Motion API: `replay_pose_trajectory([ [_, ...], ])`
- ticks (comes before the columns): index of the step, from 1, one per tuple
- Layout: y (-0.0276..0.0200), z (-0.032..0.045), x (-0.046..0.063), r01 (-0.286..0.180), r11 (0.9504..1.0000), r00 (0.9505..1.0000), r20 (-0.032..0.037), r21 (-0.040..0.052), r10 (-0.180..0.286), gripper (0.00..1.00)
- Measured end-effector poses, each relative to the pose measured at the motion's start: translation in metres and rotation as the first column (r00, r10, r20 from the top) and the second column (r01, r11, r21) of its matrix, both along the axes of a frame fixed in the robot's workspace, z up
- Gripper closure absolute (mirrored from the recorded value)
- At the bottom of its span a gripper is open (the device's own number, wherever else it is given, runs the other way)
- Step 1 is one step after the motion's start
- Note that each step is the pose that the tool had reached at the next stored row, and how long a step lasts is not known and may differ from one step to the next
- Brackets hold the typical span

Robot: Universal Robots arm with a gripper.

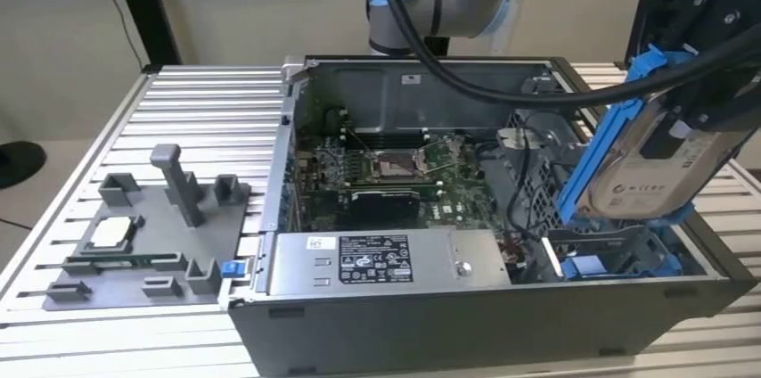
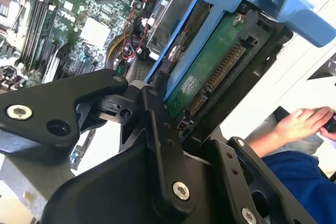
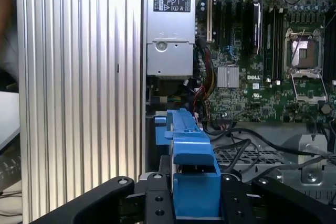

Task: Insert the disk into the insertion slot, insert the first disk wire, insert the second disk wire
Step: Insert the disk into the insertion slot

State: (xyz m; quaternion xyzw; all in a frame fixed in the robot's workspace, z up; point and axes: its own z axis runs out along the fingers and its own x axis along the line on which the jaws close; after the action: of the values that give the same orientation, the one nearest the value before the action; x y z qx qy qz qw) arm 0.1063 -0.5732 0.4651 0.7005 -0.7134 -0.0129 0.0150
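One disk (image 1: 646,162), a flat silver-grey hard drive with a white label in a bright blue plastic carrier frame, hangs tilted on edge in the black gripper (image 1: 687,118), whose fingers are clamped on it. It hovers just above the insertion slot (image 1: 604,259), the blue-railed bay at the exterior view's near right of the dark grey computer case (image 1: 476,329).

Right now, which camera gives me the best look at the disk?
The exterior view: the disk shows nearly whole, label side out, tilted on end above the insertion slot. The second wrist view shows its green circuit board side; the first wrist view shows its blue carrier edge-on.
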Motion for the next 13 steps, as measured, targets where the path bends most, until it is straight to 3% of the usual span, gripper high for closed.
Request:
replay_pose_trajectory([
  [13, 0.0000, -0.0035, 0.0003, 0.000, 1.0000, 1.0000, 0.0000, -0.0001, 0.000, 1.00],
])
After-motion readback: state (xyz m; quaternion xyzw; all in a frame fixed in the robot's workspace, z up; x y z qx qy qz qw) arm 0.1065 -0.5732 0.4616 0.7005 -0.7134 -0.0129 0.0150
